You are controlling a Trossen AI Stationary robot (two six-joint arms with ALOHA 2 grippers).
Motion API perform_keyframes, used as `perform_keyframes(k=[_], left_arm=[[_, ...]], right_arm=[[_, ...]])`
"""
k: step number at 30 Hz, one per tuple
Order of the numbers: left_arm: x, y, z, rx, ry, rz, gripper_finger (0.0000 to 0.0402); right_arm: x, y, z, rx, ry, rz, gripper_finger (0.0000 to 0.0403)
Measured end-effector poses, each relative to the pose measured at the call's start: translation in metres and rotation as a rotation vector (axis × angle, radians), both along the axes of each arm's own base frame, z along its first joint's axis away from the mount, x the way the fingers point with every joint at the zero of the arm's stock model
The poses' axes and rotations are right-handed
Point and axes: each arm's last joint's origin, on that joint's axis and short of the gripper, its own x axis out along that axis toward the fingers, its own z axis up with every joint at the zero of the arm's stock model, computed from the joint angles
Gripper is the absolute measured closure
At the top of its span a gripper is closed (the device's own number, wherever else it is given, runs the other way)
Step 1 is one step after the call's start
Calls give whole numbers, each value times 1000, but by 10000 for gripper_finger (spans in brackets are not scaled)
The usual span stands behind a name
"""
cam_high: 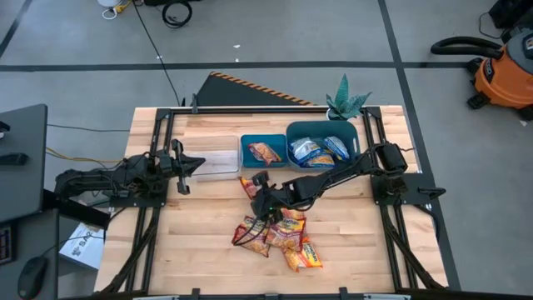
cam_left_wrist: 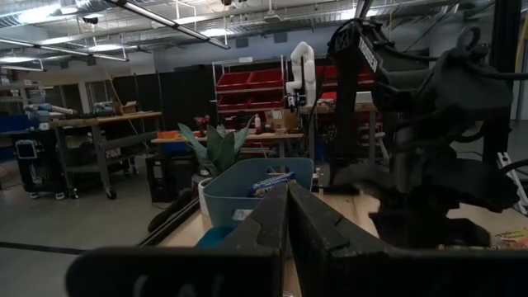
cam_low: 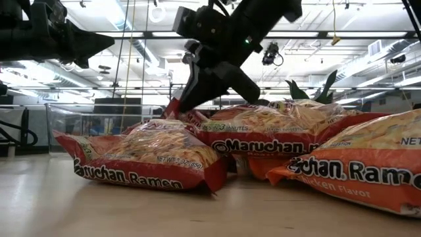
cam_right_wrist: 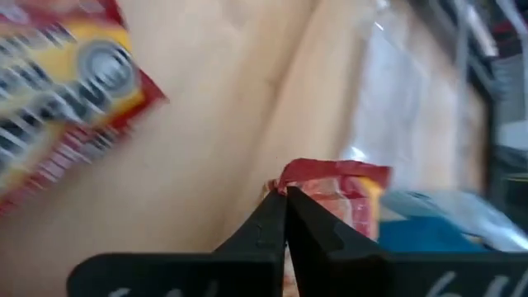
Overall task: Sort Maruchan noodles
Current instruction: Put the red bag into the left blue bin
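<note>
Several red-orange and orange-yellow Maruchan packets (cam_high: 281, 235) lie heaped on the table's near middle, close up in the low view (cam_low: 148, 157). One red-orange packet (cam_high: 249, 185) lies apart, just far-left of the heap. My right gripper (cam_high: 256, 194) reaches in from the right and is shut at that packet's edge. One red packet lies in the small blue bin (cam_high: 265, 152). Blue-silver packets lie in the large blue bin (cam_high: 323, 146). My left gripper (cam_high: 200, 163) hovers shut and empty beside a clear bin (cam_high: 215, 162). My right gripper (cam_right_wrist: 285, 194) pinches the near edge (cam_right_wrist: 307, 175) of the separate red-orange packet between its two fingertips. The fingers slant down toward the far-left, as the low view (cam_low: 179, 105) shows. The packet's pinched edge is raised off the table.
The clear bin and the two blue bins stand in a row along the far middle of the table. A green paper plant (cam_high: 346, 102) stands behind the large bin. Bare wood (cam_high: 200, 225) shows left of the heap and bare wood (cam_high: 358, 225) right of it.
</note>
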Motion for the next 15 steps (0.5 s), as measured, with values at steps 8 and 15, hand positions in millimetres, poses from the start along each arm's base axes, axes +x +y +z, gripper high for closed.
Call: perform_keyframes(k=[8, 15], left_arm=[[0, 0, 0, 0, 0, 0, 383], [0, 0, 0, 0, 0, 0, 383]], right_arm=[[4, -7, 33, -235, 80, -77, 392], [5, -18, 75, -306, 100, -127, 396]])
